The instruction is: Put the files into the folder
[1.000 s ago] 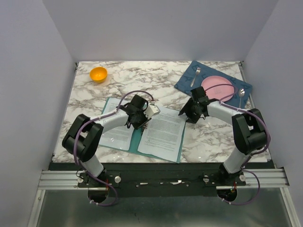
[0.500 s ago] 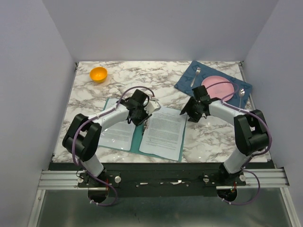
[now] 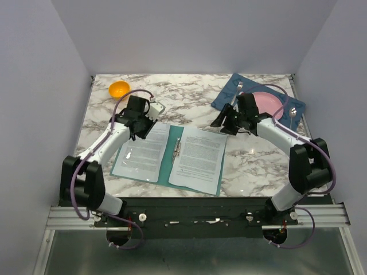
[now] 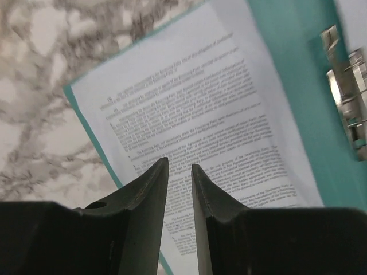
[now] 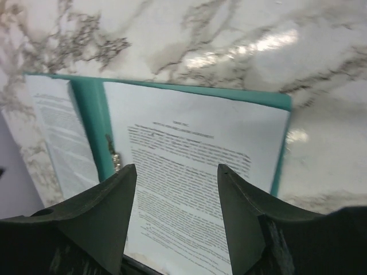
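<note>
The teal folder [image 3: 173, 156] lies open near the table's front, with a metal clip [image 3: 178, 148] on its spine. One printed sheet of the files [image 3: 142, 153] lies on its left half and another [image 3: 198, 157] on its right half. My left gripper [image 3: 142, 127] hovers over the folder's far left corner. Its jaws stand a narrow gap apart with nothing between them [image 4: 179, 161], above the left sheet [image 4: 195, 109]. My right gripper [image 3: 225, 123] hangs open and empty [image 5: 176, 167] just beyond the folder's far right corner, looking down on the right sheet [image 5: 195, 137].
An orange bowl [image 3: 119, 89] stands at the back left. At the back right, a dark blue placemat [image 3: 226, 98] carries a pink plate [image 3: 266, 103], a fork [image 3: 237, 90] and a spoon [image 3: 292, 113], close behind my right arm.
My left gripper has swung back and to the left, from over the folder's spine to its far left corner. The right gripper has drawn slightly farther back. Both sheets now lie uncovered.
</note>
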{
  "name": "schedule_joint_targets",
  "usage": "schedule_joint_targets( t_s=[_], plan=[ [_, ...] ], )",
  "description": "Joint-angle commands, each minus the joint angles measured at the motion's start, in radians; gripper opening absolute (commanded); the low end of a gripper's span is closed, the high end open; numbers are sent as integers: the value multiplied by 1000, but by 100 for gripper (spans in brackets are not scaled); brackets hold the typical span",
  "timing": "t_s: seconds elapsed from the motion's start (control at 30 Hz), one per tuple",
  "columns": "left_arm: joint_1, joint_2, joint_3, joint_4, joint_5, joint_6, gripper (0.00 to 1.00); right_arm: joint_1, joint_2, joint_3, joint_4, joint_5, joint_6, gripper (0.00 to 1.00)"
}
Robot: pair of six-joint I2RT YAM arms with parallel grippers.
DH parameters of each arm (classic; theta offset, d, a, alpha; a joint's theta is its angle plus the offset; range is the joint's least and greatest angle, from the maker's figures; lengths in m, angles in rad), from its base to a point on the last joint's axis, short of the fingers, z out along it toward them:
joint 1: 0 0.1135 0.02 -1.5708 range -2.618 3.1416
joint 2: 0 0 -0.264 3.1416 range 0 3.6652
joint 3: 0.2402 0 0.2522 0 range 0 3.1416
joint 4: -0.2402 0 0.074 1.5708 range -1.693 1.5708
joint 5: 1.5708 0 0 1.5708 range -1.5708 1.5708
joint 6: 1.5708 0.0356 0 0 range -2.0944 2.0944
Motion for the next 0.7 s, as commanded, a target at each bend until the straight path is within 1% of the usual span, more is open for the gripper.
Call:
schedule_joint_targets(
  t_s=[0.0,0.03,0.07,0.17,0.33,0.53,0.67],
  plan=[
    [40,135,-107,23,-160,7,36,1,122,62,233,-306,-46,67],
    [50,153,-114,31,-181,2,35,4,178,74,285,-365,-38,67],
    [60,191,-114,32,-192,2,34,7,198,84,322,-392,-31,67],
    [75,244,-120,51,-223,-6,34,35,269,123,399,-435,-6,66],
    [78,278,-130,52,-235,-7,33,88,349,156,524,-515,58,67],
    [78,290,-145,46,-220,-12,33,151,422,199,574,-521,75,67],
    [78,296,-145,34,-194,-18,32,173,476,225,569,-509,74,67]
  ],
)
